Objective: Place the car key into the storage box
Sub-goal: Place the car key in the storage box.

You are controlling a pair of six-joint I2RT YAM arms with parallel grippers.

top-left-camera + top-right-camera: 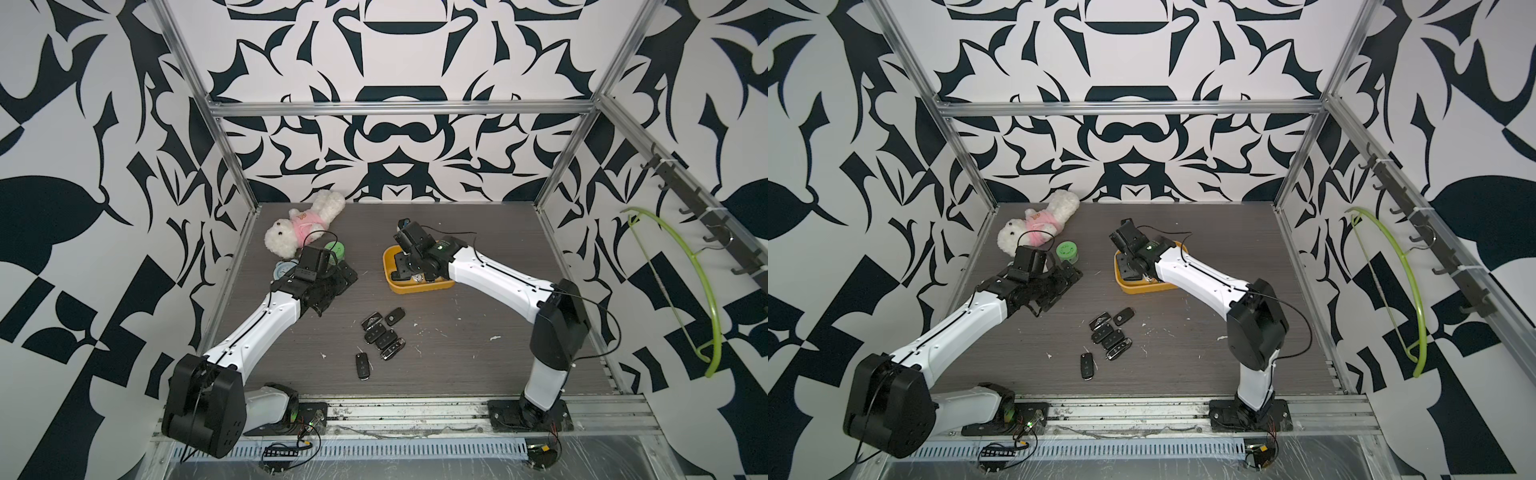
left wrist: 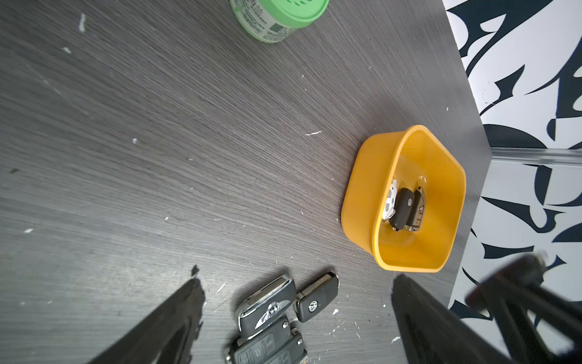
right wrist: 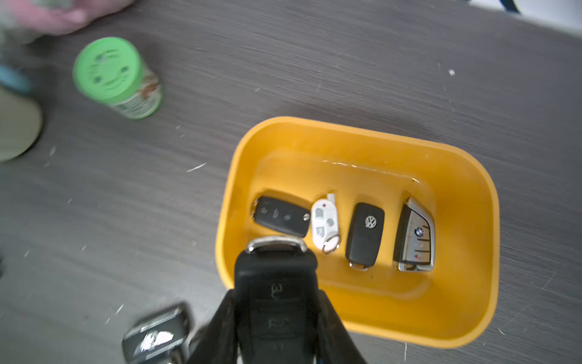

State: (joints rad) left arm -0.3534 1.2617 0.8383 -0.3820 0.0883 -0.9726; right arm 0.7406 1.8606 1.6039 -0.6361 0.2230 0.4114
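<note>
Step in hand: carry & drop. At btm centre of the right wrist view the right tool (image 3: 277, 327) pinches a black car key (image 3: 275, 277), chrome end just over the near rim of the storage box (image 3: 466, 283). The left tool (image 2: 297, 282) is spread wide, holding nothing.

Next, I'd judge: ease fwd till the key clears the rim, then let go, avoiding keys w/in.

Count: 1 box, 4 boxed keys (image 3: 365, 233), 1 held, 6 loose keys (image 1: 382, 338) on the table (image 1: 457, 332), 1 green jar (image 3: 116, 75), 1 plush toy (image 1: 303, 228).
</note>
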